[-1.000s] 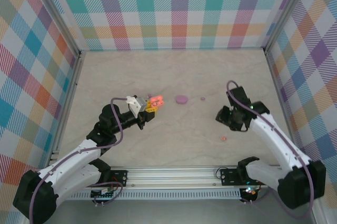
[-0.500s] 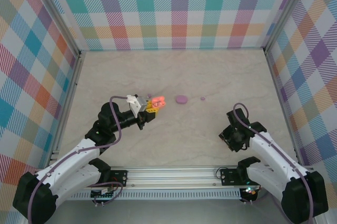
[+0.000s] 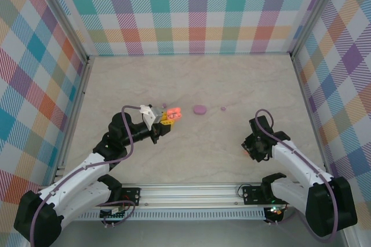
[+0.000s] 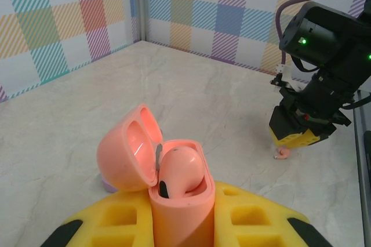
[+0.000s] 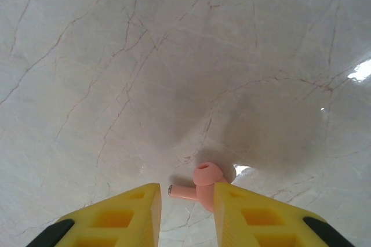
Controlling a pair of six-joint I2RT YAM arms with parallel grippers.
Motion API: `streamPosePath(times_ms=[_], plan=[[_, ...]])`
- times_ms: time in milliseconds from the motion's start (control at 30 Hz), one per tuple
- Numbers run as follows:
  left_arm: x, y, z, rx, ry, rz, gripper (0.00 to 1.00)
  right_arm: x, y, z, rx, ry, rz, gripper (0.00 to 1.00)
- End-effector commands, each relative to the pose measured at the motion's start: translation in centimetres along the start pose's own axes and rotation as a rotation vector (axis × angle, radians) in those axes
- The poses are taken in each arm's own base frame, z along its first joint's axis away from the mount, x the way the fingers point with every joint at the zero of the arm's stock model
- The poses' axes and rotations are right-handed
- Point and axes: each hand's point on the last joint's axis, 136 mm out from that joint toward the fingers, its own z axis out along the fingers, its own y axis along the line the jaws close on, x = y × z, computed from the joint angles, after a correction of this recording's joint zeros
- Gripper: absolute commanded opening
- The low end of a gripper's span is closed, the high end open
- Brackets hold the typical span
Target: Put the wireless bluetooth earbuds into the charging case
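My left gripper (image 4: pixel 182 224) is clamped on the orange charging case (image 4: pixel 177 200), about 9 o'clock from the middle of the table (image 3: pixel 191 160). Its lid (image 4: pixel 128 154) is open and faces up so an earbud can go in. One salmon earbud (image 4: pixel 182 169) already sits inside. At about 4 o'clock my right gripper (image 5: pixel 186 200) stands low over the second salmon earbud (image 5: pixel 204 180), which lies on the table. The jaws are apart on either side of it and not clamped, placed for a pinch, I judge.
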Motion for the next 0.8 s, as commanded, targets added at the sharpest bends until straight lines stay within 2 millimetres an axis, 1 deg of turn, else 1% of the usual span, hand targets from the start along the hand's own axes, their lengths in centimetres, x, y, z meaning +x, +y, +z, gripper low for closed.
streamPosePath(times_ms=[0, 100, 300, 367, 500, 600, 667, 733, 767], plan=[[-2.0, 0.1, 0.1, 0.005, -0.035, 0.020, 0.00, 0.0, -0.4, 0.3, 0.008, 0.003, 0.000, 0.32], [-2.2, 0.1, 0.2, 0.009, -0.037, 0.021, 0.00, 0.2, -0.4, 0.4, -0.002, 0.013, 0.009, 0.36], [-2.2, -0.1, 0.1, 0.015, -0.037, 0.020, 0.00, 0.7, -0.7, 0.5, 0.008, 0.040, 0.004, 0.39], [-2.2, -0.1, 0.1, 0.014, -0.037, 0.021, 0.00, 0.7, -0.7, 0.5, 0.010, 0.043, -0.001, 0.42], [-2.2, -0.1, 0.0, 0.015, -0.038, 0.020, 0.00, 0.1, 0.2, -0.3, 0.001, 0.021, -0.052, 0.45], [-2.1, -0.2, 0.0, 0.015, -0.037, 0.021, 0.00, -0.7, 1.0, -1.3, 0.003, -0.003, -0.104, 0.46], [-2.2, -0.2, -0.1, 0.016, -0.039, 0.022, 0.00, -0.8, 1.3, -1.7, 0.010, -0.001, -0.120, 0.46], [-2.2, -0.2, -0.1, 0.015, -0.041, 0.023, 0.00, -0.6, 1.4, -1.8, 0.008, 0.013, -0.119, 0.45], [-2.3, -0.2, -0.1, 0.015, -0.041, 0.023, 0.00, -0.4, 1.3, -1.6, 0.007, 0.025, -0.114, 0.42]])
